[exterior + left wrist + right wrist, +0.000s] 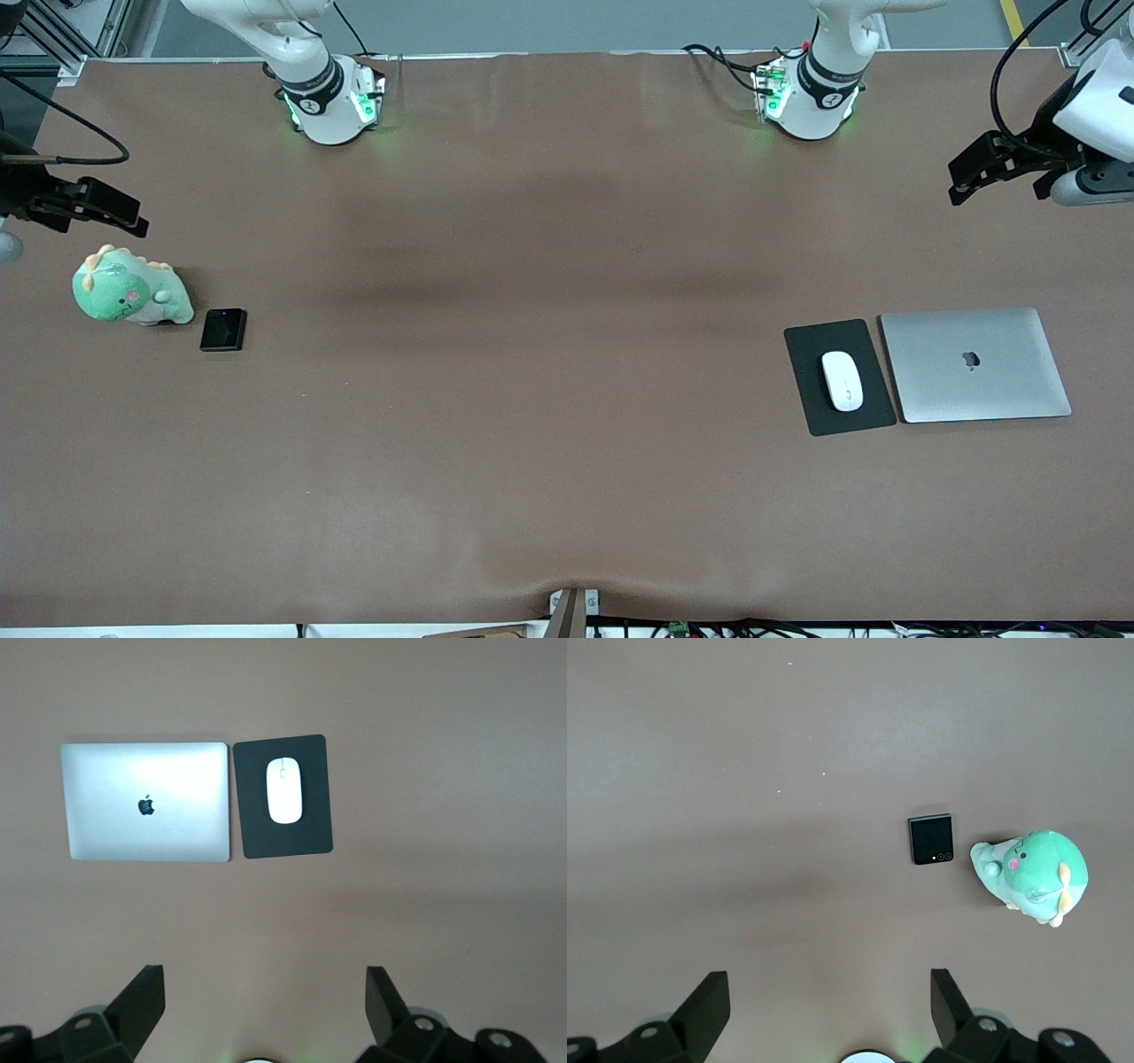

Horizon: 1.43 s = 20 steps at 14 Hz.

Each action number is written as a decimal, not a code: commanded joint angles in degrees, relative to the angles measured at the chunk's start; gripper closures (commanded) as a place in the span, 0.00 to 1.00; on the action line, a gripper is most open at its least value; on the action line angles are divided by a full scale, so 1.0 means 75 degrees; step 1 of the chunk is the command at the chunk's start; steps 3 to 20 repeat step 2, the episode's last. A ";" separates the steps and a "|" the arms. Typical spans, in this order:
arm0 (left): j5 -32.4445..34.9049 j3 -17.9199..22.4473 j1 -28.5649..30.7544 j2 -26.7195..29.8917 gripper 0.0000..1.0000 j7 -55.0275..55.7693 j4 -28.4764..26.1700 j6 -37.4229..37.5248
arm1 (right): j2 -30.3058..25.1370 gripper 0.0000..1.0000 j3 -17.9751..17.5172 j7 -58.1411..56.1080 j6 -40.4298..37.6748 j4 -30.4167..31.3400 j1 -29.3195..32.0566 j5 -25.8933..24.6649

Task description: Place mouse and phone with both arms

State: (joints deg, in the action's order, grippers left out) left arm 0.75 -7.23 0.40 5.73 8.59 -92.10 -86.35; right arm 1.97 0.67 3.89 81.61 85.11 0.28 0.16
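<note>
A brown cloth is spread over the desk [532, 399]. Both arms are cut off by the frame edges. The left gripper [266, 1010], released and empty, is held over the desk at the left arm's end; the right gripper [830, 1010], likewise spread, waits over the right arm's end. The mouse [842, 381] lies on a pad [802, 390] beside a closed laptop [974, 364] bearing an apple logo. The phone [222, 330] lies just beside a green plush [128, 289]. No writing can be read.

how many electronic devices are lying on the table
3: the phone beside the plush dinosaur at the right arm's end; the mouse on the mouse pad, and the closed laptop beside it. None seems hidden.
</note>
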 commanded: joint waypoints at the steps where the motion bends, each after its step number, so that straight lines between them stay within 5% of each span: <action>1: -0.0206 -0.0021 0.0087 -0.0072 0.00 -0.0185 0.0187 0.0169 | 0.0089 0.00 -0.0031 0.0079 -0.0077 -0.0251 0.0126 0.0038; 20: -0.0206 -0.0009 0.0087 -0.0072 0.00 -0.0185 0.0187 0.0181 | 0.0101 0.00 -0.0031 0.0079 -0.0065 -0.0297 0.0115 0.0026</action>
